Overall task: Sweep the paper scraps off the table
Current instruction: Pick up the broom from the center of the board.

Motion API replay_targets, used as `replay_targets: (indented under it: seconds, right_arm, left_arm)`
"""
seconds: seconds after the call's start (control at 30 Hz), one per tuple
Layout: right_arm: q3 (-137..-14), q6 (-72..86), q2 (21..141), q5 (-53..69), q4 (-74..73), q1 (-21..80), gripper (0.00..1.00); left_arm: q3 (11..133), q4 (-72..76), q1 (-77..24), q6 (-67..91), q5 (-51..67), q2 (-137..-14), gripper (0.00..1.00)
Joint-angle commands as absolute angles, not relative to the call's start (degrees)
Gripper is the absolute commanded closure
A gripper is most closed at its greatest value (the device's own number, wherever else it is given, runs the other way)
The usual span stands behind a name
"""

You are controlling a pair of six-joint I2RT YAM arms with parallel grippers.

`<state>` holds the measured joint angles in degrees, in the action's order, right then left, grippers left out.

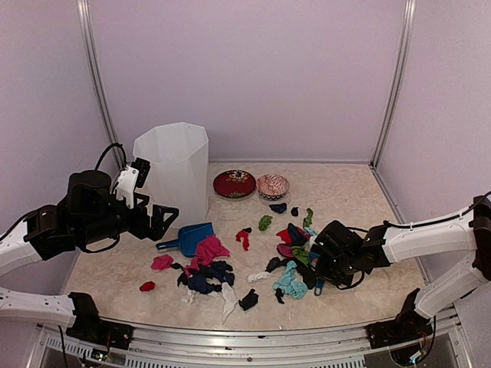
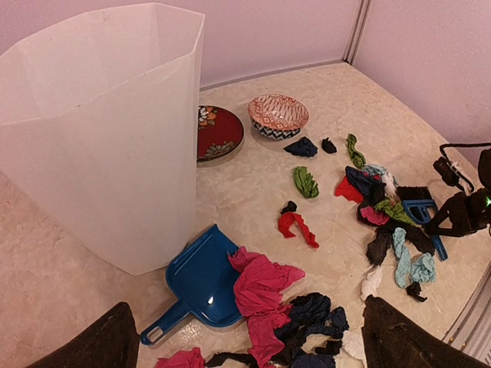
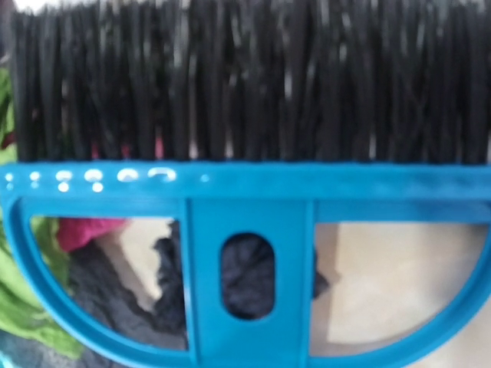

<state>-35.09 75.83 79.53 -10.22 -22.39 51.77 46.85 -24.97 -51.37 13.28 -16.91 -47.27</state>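
Note:
The paper scraps lie in two loose heaps on the table (image 1: 345, 199). Pink and navy ones (image 1: 205, 264) are left of centre, and red, green, teal and black ones (image 1: 295, 245) are on the right. My left gripper (image 1: 161, 220) hangs open above the table beside the white bin, over a pink scrap (image 2: 261, 287). My right gripper (image 1: 324, 264) is low in the right heap, at the blue brush (image 2: 420, 208). The brush (image 3: 245, 199) fills the right wrist view, bristles upward, and the gripper's fingers are hidden.
A tall white bin (image 1: 178, 172) stands at the back left, with the blue dustpan (image 1: 192, 238) lying at its foot, handle pointing left. A red bowl (image 1: 234, 184) and a patterned bowl (image 1: 273, 186) sit near the back wall.

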Motion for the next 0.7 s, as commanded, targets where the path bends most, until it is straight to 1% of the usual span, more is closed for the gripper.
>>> replay_targets:
  seconds: [0.0, 0.13, 0.43, 0.67]
  right_arm:
    - [-34.51, 76.18, 79.50, -11.13, -24.29, 52.56, 0.87]
    - [-35.80, 76.13, 77.75, -12.92, -27.04, 52.55, 1.00]
    - [-39.47, 74.29, 69.62, -21.25, -35.57, 52.49, 1.00]
    - [-41.48, 68.66, 66.97, -26.54, -36.90, 52.45, 1.00]
  left_arm:
    - [46.32, -24.43, -51.43, 13.55, -17.14, -47.02, 0.01]
    - [46.32, -24.43, -51.43, 13.54, -17.27, -47.11, 0.01]
    - [46.22, -24.52, -51.42, 13.54, -17.94, -47.28, 0.01]
    - [46.40, -24.43, -50.95, 13.54, -18.02, -48.19, 0.01]
